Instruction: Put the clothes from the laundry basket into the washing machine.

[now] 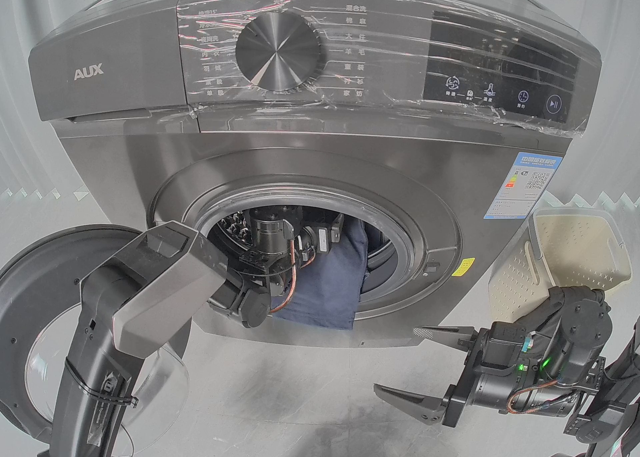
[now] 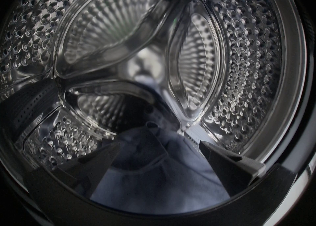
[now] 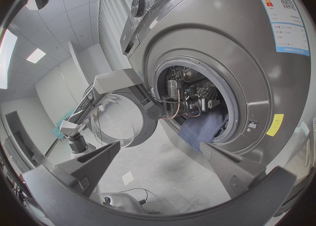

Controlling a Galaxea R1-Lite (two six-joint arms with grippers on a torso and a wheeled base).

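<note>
The grey washing machine [image 1: 313,138] stands with its round door [image 1: 47,318] swung open at the left. A dark blue garment [image 1: 327,278] hangs over the drum's lower rim, part inside and part outside. My left arm goes through the opening; inside the drum my left gripper [image 2: 158,152] is open just above the blue garment [image 2: 164,183], holding nothing. My right gripper [image 1: 417,368] hovers open and empty over the floor, in front of the machine's lower right. The white laundry basket [image 1: 567,258] leans beside the machine on the right.
Bare grey floor [image 1: 300,392] lies in front of the machine. The open door [image 3: 121,121] and my left arm [image 3: 112,85] take up the space left of the opening. A cable lies on the floor [image 3: 131,192] in the right wrist view.
</note>
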